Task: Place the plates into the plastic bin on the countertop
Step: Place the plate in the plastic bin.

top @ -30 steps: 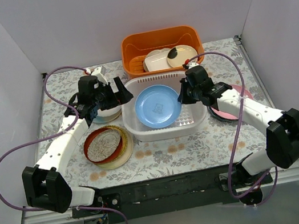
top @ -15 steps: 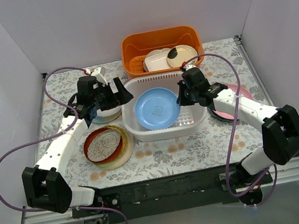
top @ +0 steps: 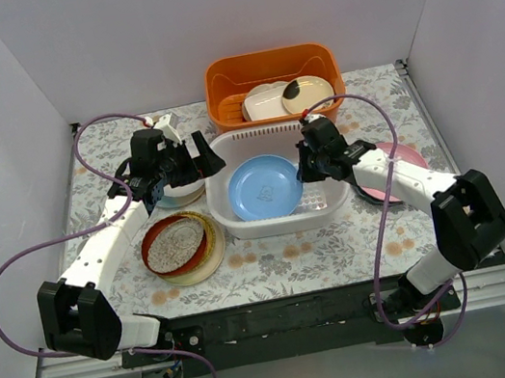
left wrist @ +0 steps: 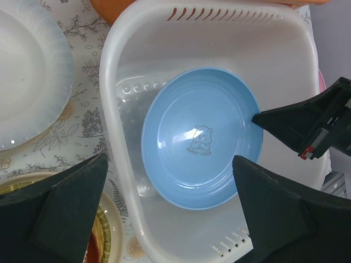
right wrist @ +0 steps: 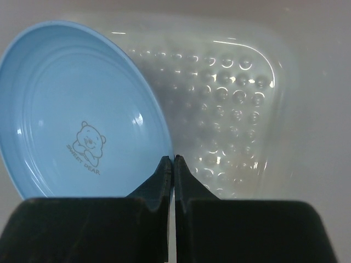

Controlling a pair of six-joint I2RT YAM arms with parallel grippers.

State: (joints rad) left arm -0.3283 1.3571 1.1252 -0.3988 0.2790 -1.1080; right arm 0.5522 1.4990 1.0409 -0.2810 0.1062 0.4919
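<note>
The white plastic bin (top: 283, 226) stands mid-table on the flowered countertop (top: 275, 258). My right gripper (top: 306, 172) is shut on the right rim of the blue plate (top: 265, 187) and holds it tilted, low inside the bin. The right wrist view shows the closed fingertips (right wrist: 167, 170) pinching the blue plate (right wrist: 77, 109) over the bin floor (right wrist: 230, 109). My left gripper (top: 206, 164) is open and empty above the bin's left rim (left wrist: 109, 137); its view looks down on the blue plate (left wrist: 203, 137) and the right gripper (left wrist: 285, 123).
An orange basket (top: 271, 73) with cream dishes stands behind the bin. A pale cream-and-blue plate (top: 179, 198) lies under my left wrist. A stack of red-rimmed and yellow plates (top: 179, 246) lies front left. A pink plate (top: 406, 160) lies under my right arm.
My right gripper has moved left and down with the blue plate, bringing it lower and flatter inside the bin. The left arm has not moved.
</note>
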